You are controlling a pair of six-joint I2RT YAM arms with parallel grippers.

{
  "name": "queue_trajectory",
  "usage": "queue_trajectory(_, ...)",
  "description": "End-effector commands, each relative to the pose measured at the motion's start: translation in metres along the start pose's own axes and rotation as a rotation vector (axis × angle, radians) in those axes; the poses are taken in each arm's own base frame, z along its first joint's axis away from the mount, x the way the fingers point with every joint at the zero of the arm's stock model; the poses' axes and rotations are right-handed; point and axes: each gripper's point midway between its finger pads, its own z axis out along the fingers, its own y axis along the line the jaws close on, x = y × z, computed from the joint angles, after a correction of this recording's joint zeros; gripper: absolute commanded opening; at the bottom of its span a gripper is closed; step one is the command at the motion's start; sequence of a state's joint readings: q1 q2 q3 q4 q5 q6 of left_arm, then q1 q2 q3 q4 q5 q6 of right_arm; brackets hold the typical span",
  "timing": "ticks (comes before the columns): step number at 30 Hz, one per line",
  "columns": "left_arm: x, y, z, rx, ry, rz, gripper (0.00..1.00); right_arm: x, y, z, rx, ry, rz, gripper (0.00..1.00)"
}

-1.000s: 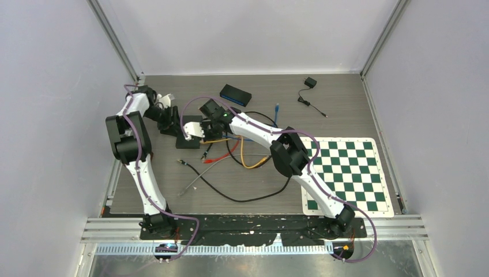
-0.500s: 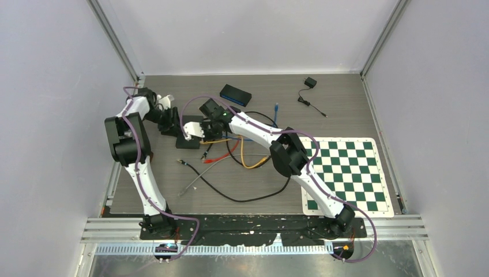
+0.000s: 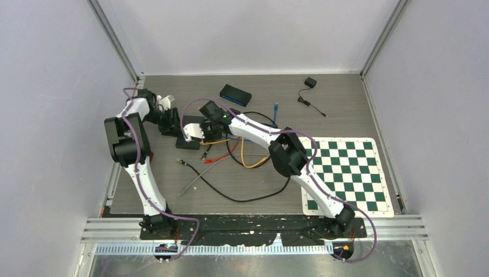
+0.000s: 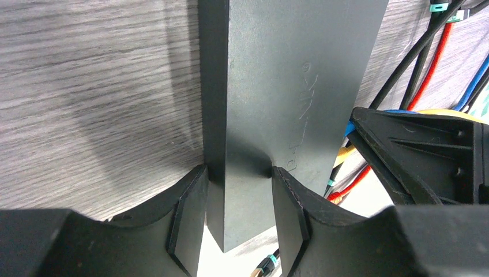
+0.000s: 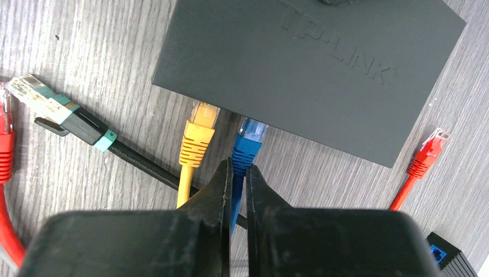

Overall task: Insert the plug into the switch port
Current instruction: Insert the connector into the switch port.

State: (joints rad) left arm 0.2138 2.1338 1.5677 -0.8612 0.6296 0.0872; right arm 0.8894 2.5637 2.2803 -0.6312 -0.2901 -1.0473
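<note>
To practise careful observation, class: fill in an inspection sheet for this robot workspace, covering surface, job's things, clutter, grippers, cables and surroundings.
Surface: grey wood-grain table, green-and-white chequered mat on its right part.
Job's things: dark grey TP-Link switch box; blue network plug at its port edge, seating cannot be told.
Clutter: second dark switch box, small black power adapter at the far side.
Grippers: left gripper shut on the switch box's end; right gripper shut on the blue plug.
Cables: yellow plug also at the switch edge; red plug and black braided lead lying loose.
Surroundings: plain pale walls, aluminium frame posts.
</note>
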Motion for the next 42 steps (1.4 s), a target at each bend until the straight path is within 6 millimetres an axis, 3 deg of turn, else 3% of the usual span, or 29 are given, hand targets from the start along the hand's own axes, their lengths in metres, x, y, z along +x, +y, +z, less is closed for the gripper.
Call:
queue_trajectory(1,0.023,-0.086,-0.001,0.326,0.083,-0.074,0.44,-0.137,-0.039,-0.001,0.205,-0.392,-0.197,0.05)
queue_trajectory(7,0.023,-0.082,0.000,0.313,0.077,-0.129,0.42,-0.138,-0.050,-0.004,0.246,-0.407,-0.174,0.05)
queue_trajectory(11,0.025,-0.097,-0.006,0.395,0.063,-0.130,0.40,-0.137,-0.054,0.001,0.277,-0.426,-0.176,0.05)
queue_trajectory(14,0.024,-0.097,-0.012,0.370,0.058,-0.106,0.41,-0.142,-0.057,0.002,0.294,-0.458,-0.166,0.05)
queue_trajectory(18,0.017,-0.078,-0.016,0.280,0.039,-0.129,0.43,-0.140,-0.052,-0.001,0.284,-0.456,-0.143,0.05)
queue_trajectory(19,0.013,-0.074,-0.018,0.271,0.017,-0.133,0.43,-0.143,-0.055,-0.011,0.300,-0.460,-0.134,0.05)
queue_trajectory(20,0.010,-0.070,-0.021,0.258,0.003,-0.146,0.44,-0.135,-0.049,-0.007,0.295,-0.442,-0.120,0.06)
queue_trajectory(21,0.009,-0.064,-0.023,0.219,-0.007,-0.157,0.45,-0.140,-0.053,-0.023,0.311,-0.448,-0.132,0.10)
queue_trajectory(25,0.003,-0.033,-0.029,0.033,-0.026,-0.169,0.48,-0.124,-0.063,-0.052,0.379,-0.422,-0.133,0.21)
queue_trajectory(28,-0.009,-0.035,-0.035,0.024,-0.055,-0.173,0.49,-0.107,-0.074,-0.078,0.480,-0.362,-0.112,0.30)
queue_trajectory(30,-0.019,-0.038,-0.043,0.008,-0.089,-0.163,0.49,-0.101,-0.079,-0.095,0.504,-0.364,-0.073,0.49)
queue_trajectory(34,-0.032,-0.040,-0.062,-0.046,-0.140,-0.143,0.50,-0.083,-0.087,-0.128,0.546,-0.367,0.041,0.66)
queue_trajectory(39,-0.038,-0.043,-0.079,-0.109,-0.197,-0.149,0.50,-0.079,-0.071,-0.162,0.559,-0.400,0.173,0.71)
queue_trajectory(42,-0.027,-0.047,-0.083,-0.176,-0.250,-0.157,0.50,-0.067,-0.062,-0.174,0.555,-0.377,0.432,0.70)
